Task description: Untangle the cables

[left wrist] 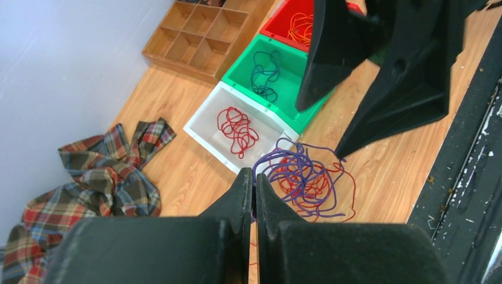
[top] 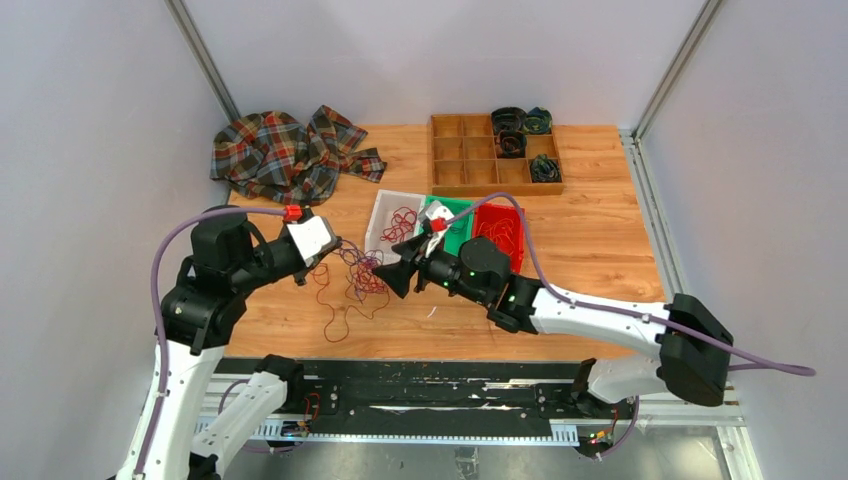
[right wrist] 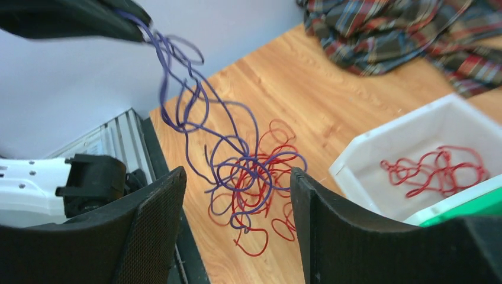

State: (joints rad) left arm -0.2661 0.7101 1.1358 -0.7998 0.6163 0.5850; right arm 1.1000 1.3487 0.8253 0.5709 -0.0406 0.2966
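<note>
A tangle of purple cable (top: 357, 262) and red cable (top: 335, 300) lies on the wooden table in front of the bins. My left gripper (top: 337, 245) is shut on the purple cable (left wrist: 296, 171) and lifts one end of it; the strand rises to its tips in the right wrist view (right wrist: 177, 89). The red cable (right wrist: 260, 195) hangs and lies knotted into the purple one. My right gripper (top: 388, 276) is open, its fingers (right wrist: 154, 225) on either side of the tangle and just right of it in the top view, touching nothing.
A white bin (top: 382, 222) holds a red cable, a green bin (top: 458, 212) a dark one, a red bin (top: 510, 240) an orange one. A wooden compartment tray (top: 470, 170) stands behind. A plaid cloth (top: 285, 155) lies at the back left.
</note>
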